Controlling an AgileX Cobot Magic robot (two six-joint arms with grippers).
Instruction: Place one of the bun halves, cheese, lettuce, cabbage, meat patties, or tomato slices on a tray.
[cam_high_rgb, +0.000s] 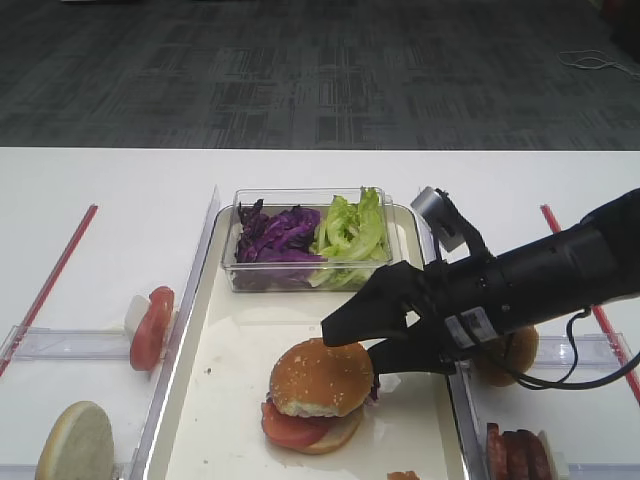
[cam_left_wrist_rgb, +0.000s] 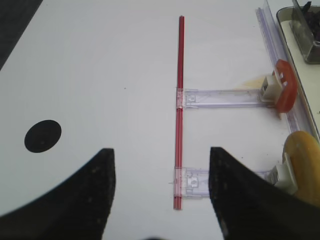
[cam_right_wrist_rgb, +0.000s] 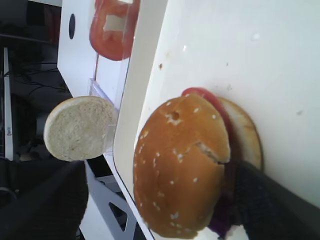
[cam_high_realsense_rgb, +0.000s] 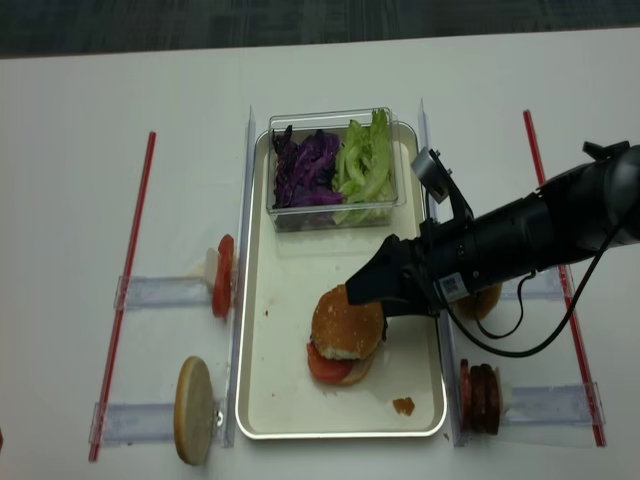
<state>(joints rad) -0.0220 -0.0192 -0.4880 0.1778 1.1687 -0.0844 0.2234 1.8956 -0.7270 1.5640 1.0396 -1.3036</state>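
Smooth cream tray with a silvery metal-looking rim. Clear glossy plastic tub, plus see-through plastic holders. Matt black right gripper, kinda textured up close. Sesame bun top golden with a slight sheen, cracked crust. Pale bun half dry and porous. Tomato slice wet-looking. White tabletop matt and smooth.

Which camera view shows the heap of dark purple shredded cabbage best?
The realsense high view: the dark purple shredded cabbage is seen from above, whole, in the clear plastic tub. The other high view shows it lower, through the tub wall; the left wrist view shows only an edge; the right wrist view none.
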